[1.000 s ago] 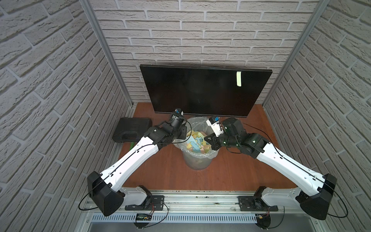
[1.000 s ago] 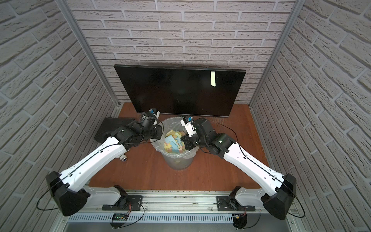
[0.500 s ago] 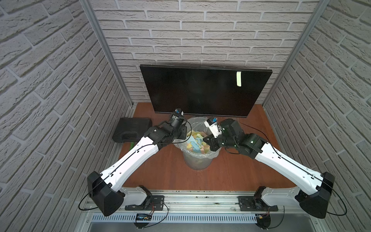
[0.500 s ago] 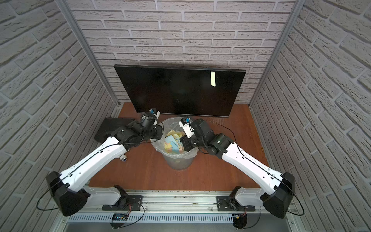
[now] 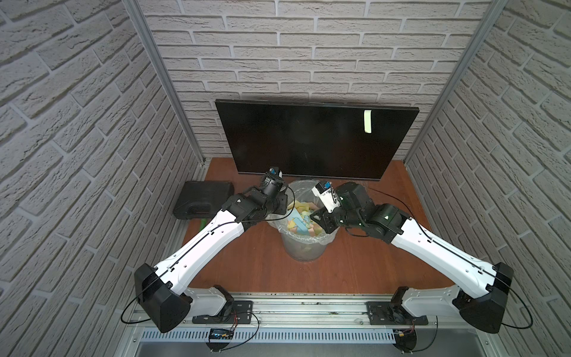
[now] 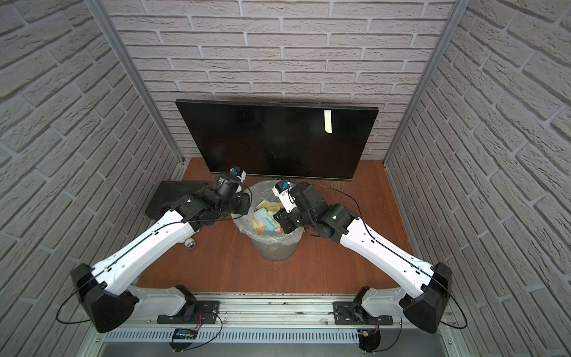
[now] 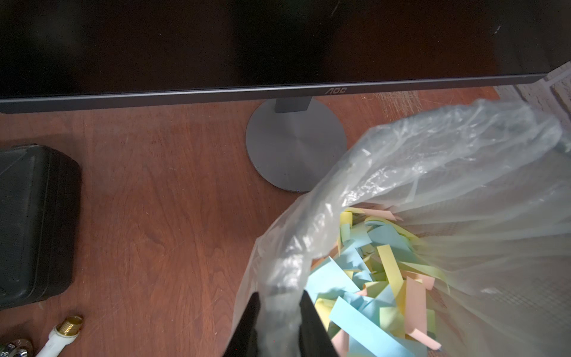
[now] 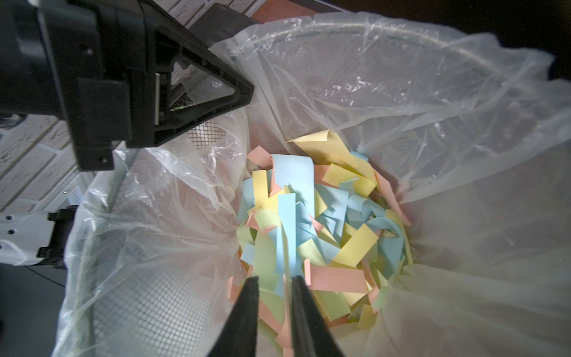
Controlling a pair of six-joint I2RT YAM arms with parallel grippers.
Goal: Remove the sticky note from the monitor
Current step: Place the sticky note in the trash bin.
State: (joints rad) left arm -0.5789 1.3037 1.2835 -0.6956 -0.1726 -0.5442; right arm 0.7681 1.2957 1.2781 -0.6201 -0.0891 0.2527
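Observation:
The monitor (image 5: 309, 139) (image 6: 272, 139) stands at the back of the table. A pale yellow sticky note (image 5: 367, 121) (image 6: 327, 121) is stuck near its upper right corner. In front of it is a mesh bin (image 5: 304, 247) with a clear plastic liner (image 7: 432, 160), and several coloured notes (image 8: 324, 216) lie inside. My left gripper (image 5: 282, 205) (image 7: 279, 298) is shut on the liner's rim at the bin's left edge. My right gripper (image 5: 318, 216) (image 8: 272, 279) hangs over the bin's mouth, open by a narrow gap, with a note edge-on between its fingers.
A black plastic case (image 5: 204, 199) (image 7: 34, 222) lies left of the bin. The monitor's round grey base (image 7: 295, 145) sits just behind the bin. A white hose with a brass fitting (image 7: 66, 330) lies near the case. Brick walls close in on three sides.
My right gripper has shifted a little to the left over the bin and its jaws have parted. The left arm has stayed where it was, still holding the liner.

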